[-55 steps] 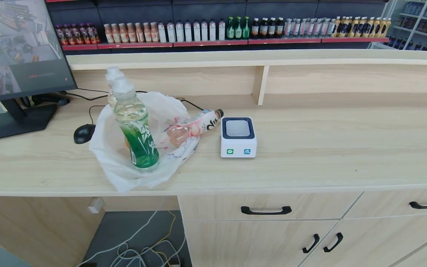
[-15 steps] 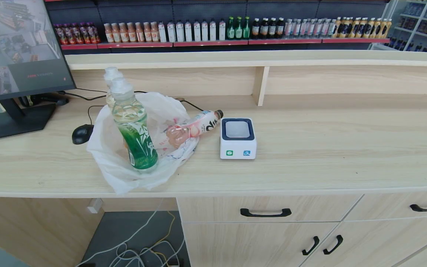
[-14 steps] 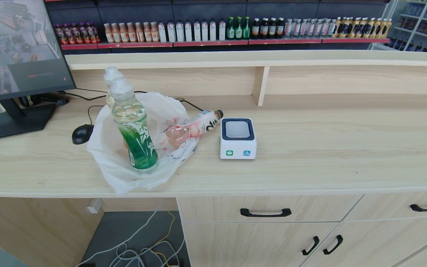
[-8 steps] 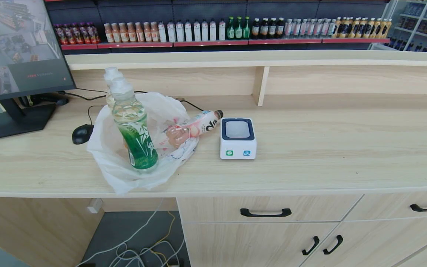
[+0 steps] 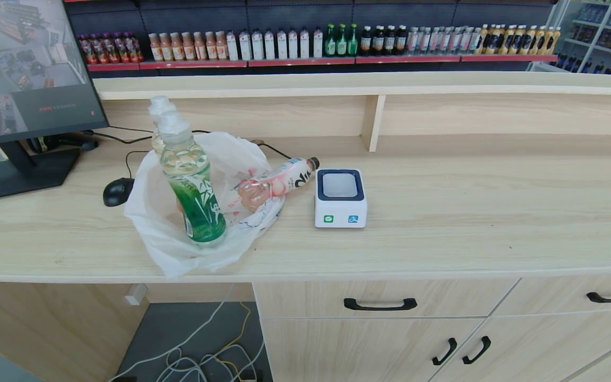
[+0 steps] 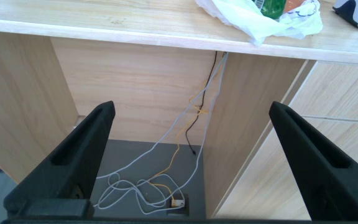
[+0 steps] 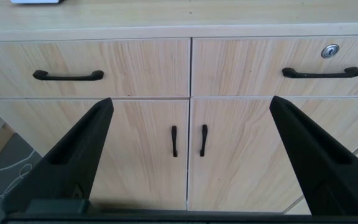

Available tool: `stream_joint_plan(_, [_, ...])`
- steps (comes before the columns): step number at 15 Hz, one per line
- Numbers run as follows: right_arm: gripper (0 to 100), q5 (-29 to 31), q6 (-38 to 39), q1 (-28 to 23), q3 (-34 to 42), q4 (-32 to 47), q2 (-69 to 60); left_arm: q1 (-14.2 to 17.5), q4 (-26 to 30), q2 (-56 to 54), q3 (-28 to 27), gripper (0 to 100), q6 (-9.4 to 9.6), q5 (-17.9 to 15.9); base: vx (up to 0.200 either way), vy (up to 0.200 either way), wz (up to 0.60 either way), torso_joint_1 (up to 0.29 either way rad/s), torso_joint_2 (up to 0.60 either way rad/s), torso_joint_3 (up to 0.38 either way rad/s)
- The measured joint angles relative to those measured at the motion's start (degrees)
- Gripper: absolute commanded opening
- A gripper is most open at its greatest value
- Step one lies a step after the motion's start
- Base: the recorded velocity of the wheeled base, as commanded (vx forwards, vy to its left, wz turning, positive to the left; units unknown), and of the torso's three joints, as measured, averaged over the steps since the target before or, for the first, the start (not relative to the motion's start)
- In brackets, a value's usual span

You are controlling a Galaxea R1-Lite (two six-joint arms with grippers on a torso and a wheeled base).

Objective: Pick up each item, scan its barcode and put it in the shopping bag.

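Comparing the last second, I see nothing has shifted. Both arms hang low before the front edge of the pale wooden surface (image 5: 443,223), with the left end effector (image 6: 190,112) and right end effector (image 7: 191,102) spread wide and empty. Near that edge, leftward, the white plastic shopping bag (image 5: 167,249) holds a green-labelled clear bottle (image 5: 194,196) upright. A pink-labelled bottle (image 5: 276,183) lies across its rim, cap just beside the white box scanner (image 5: 340,199). I judge bagging done, barring that half-out bottle.
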State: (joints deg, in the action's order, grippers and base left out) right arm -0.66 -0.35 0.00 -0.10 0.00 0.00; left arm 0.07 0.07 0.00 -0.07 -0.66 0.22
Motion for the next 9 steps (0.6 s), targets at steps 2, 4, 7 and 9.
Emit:
stream_joint_plan(2, [100,0.0,-0.5,0.0,0.0,0.0,0.0,0.0,0.0,0.0,0.0,100,0.0,0.0,0.0,0.0,0.0,0.0,0.0,0.0])
stream_joint_plan(4, [100,0.0,-0.1,0.0,0.0,0.0,0.0,0.0,0.0,0.0,0.0,100,-0.02,0.0,0.0,0.0,0.0,0.0,0.0,0.0])
stream_joint_plan(7, [100,0.1,-0.1,0.0,0.0,0.0,0.0,0.0,0.0,0.0,0.0,100,-0.02,0.0,0.0,0.0,0.0,0.0,0.0,0.0])
stream_joint_plan(9, [100,0.1,-1.3,0.0,0.0,0.1,0.0,0.0,0.0,0.0,0.0,100,-0.02,0.0,0.0,0.0,0.0,0.0,0.0,0.0])
